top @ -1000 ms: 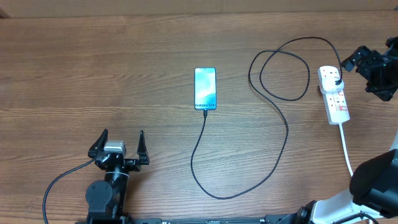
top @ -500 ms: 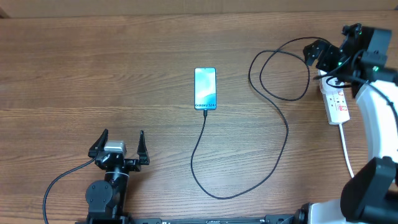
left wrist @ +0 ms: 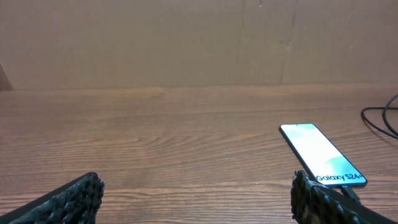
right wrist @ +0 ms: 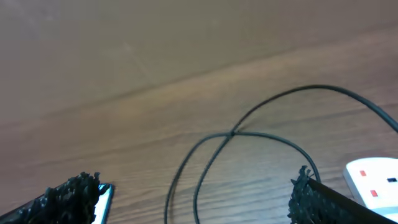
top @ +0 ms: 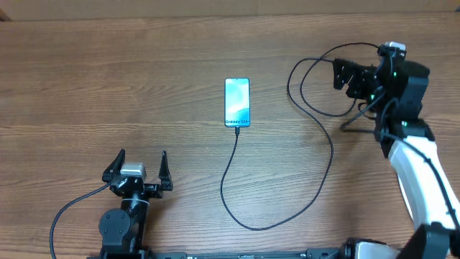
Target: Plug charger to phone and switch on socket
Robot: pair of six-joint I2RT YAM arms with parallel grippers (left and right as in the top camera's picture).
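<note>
The phone [top: 237,102] lies flat mid-table, screen lit teal, and shows at the right of the left wrist view as phone [left wrist: 320,155]. The black charger [top: 316,173] runs from the phone's lower end, where its tip touches, curves down and right, then loops up towards the right arm. My right gripper [top: 347,78] hovers open above that loop, its arm hiding the socket from overhead. In the right wrist view, a white corner of the socket [right wrist: 373,177] shows beside the right fingertip, with the charger [right wrist: 249,134] loop between the open fingers. My left gripper [top: 141,157] rests open near the front left.
The wooden table [top: 108,72] ends at a cardboard wall [left wrist: 186,43] at the back. The left arm's own black lead [top: 72,208] trails off to the front left corner. The right arm's white link [top: 424,180] crosses the table's right side.
The right arm has swung left from beside the socket to above it and the cable loop, covering the socket from overhead. The left arm, phone and cable have not moved.
</note>
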